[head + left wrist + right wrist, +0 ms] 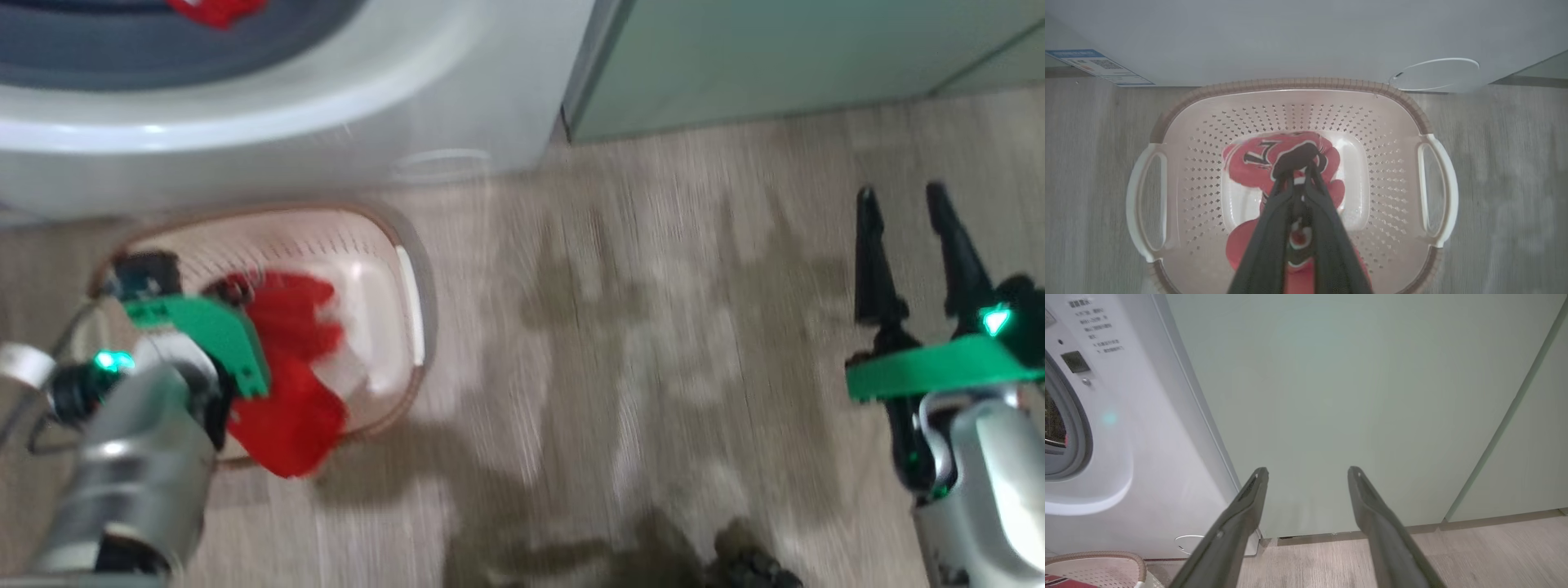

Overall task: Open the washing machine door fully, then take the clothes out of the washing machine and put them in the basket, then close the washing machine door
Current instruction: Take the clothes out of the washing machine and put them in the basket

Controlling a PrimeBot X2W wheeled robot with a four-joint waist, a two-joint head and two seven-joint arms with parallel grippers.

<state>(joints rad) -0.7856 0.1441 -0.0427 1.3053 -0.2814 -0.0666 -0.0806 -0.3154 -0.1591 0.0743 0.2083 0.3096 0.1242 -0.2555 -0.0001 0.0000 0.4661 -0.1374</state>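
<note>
Left end effector [1295, 169] clamps the clothes [1249, 161] over the basket [1290, 84]; right end effector [902, 198] gapes wide, well apart from it; released here, trailing fabric could spill over the basket's rim.

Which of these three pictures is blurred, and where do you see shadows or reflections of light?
Head view: strongly motion-blurred, the bright red jersey fabric smeared, soft dark shadows on the pale wood-look floor. Left wrist view: sharp, holes of the cream perforated plastic basket crisp. Right wrist view: mostly sharp, a faint teal glow reflected on the big white washing machine.
</note>
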